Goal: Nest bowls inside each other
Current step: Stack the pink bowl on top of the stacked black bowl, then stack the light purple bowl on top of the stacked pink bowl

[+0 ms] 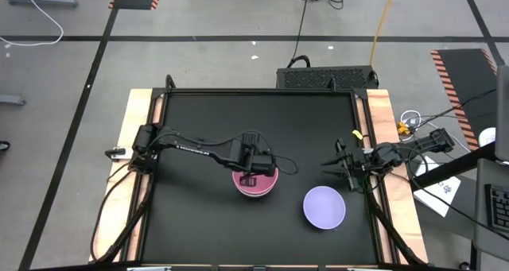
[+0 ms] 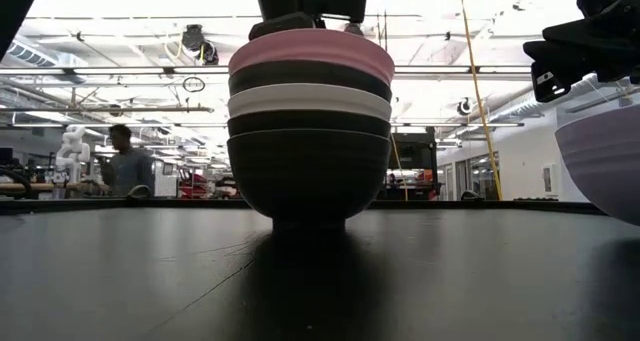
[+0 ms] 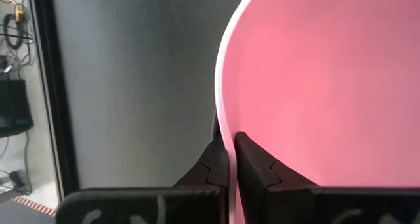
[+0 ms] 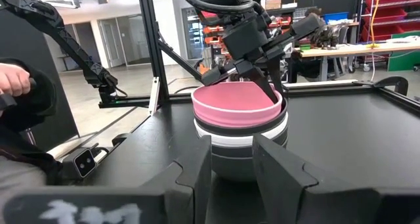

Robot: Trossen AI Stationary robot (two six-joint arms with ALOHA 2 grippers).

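From above, the stack of bowls [image 1: 255,182] sits near the middle of the black table [image 1: 199,223], with the pink bowl [image 1: 256,188] on top; the left gripper [image 1: 253,176] is over that stack, pinched shut on the pink bowl's rim, while the lavender bowl [image 1: 324,207] stands alone just beside the stack, toward the right arm's side, and the right gripper [image 1: 337,166] hangs near the lavender bowl, its fingers parted and holding nothing. At table height the stack reads pink, black, white bowl [image 2: 309,101], then black bowls [image 2: 309,171] at the bottom, the lavender bowl beside it at the edge of view, a person [image 2: 122,161] far behind. The left wrist view shows both fingers [image 3: 252,168] clamped on the pink rim, one inside the bowl, one outside. The right wrist view looks past its spread fingers [image 4: 282,168] at the stack
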